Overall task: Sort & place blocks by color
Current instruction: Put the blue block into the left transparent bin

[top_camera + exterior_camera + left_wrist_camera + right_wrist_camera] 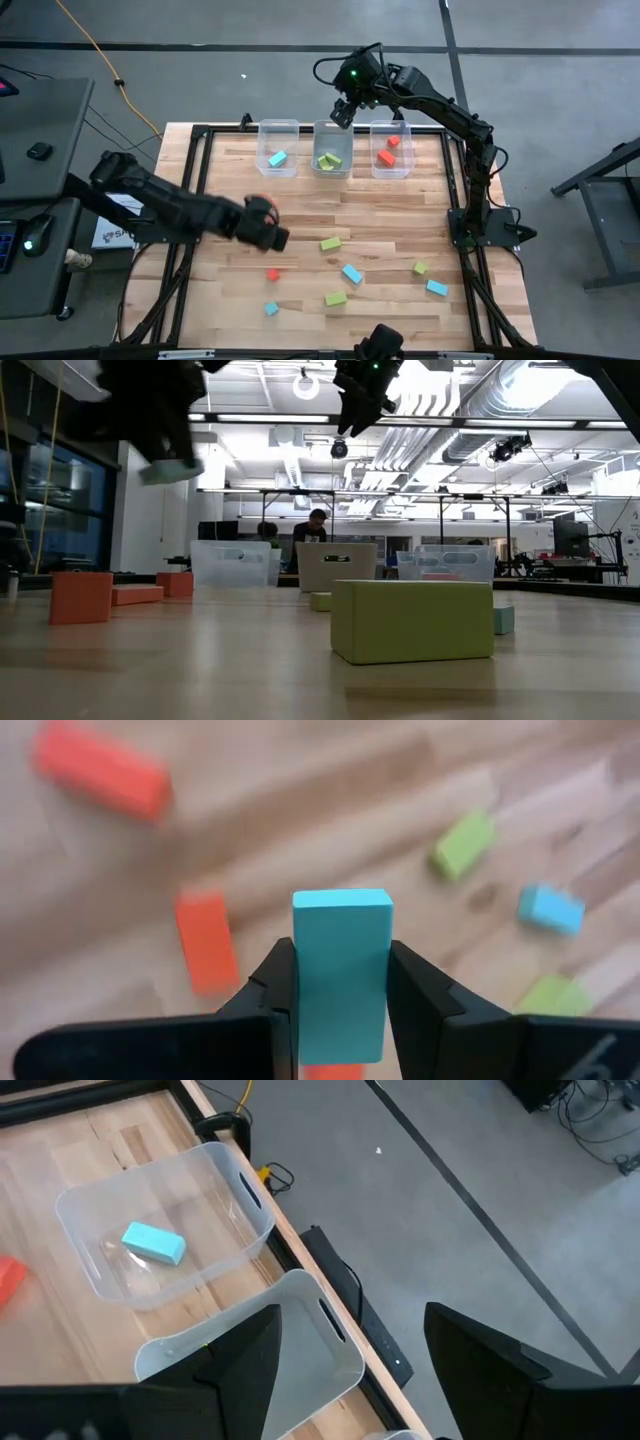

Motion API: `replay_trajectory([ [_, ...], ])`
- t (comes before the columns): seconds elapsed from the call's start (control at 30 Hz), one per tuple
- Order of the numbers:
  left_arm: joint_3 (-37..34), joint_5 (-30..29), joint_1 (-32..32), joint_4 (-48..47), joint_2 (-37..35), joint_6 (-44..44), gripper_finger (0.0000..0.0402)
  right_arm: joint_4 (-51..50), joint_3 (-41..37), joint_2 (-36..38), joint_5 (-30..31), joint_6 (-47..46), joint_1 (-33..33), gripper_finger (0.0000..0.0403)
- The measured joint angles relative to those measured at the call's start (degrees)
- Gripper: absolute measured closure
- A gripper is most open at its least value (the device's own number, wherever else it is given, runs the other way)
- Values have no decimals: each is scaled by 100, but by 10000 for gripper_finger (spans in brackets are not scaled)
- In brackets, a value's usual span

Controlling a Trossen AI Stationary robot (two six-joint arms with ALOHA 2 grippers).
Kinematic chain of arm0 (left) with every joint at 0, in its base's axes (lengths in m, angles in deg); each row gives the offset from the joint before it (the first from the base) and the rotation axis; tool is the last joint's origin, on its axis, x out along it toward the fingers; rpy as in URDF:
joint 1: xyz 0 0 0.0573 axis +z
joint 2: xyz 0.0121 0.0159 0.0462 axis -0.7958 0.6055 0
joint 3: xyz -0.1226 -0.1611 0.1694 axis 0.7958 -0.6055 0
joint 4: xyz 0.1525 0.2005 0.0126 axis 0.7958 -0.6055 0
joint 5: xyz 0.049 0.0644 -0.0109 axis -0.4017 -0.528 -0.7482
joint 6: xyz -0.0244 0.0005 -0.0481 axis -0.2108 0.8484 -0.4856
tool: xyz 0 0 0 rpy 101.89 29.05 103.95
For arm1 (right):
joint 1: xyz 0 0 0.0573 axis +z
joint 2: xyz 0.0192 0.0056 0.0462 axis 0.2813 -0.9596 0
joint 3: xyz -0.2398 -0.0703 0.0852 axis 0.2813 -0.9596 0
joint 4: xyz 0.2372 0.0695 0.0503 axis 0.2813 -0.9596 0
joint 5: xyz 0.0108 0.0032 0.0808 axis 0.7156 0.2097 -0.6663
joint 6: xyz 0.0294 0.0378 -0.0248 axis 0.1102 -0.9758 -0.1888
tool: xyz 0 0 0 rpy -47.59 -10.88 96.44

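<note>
Carrying a light blue block (pixel 341 970) in my left gripper (pixel 340 1010), jaws pinching its two long sides.

I am holding it clear above the table (pixel 400 215), well short of the left bin (pixel 278 148) where a blue block (pixel 277 158) lies; I am keeping the pinch firm and level. My right gripper (pixel 350 1370) is hovering spread above the middle bin (pixel 331 148).

Readable text: none in any view.
White label (pixel 112 232) at the table's left edge, high view: dark letters, partly hidden by the left arm, too small to read.
Middle bin (pixel 336 566), low view: dark mark on its front, illegible.
</note>
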Motion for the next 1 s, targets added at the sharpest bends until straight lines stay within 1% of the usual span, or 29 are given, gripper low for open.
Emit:
replay_trajectory([
  [0.3,1,93,1910,136,-478,2539,329,-111,0,0,0,-342,0,165],
  [0.4,1,331,2516,417,-491,3421,329,-158,0,0,0,-516,3,165],
  [0.53,1,788,3264,937,-425,4539,329,-217,0,0,-4,-807,5,165],
  [0.67,0,1171,3926,1253,-359,5370,328,-246,0,1,-130,-1113,18,165],
  [0.8,1,1358,4471,1276,-250,6045,328,-289,0,50,-228,-1417,117,165],
  [1.0,1,1702,5107,1467,-38,6897,328,-837,0,156,-246,-2087,391,165],
])
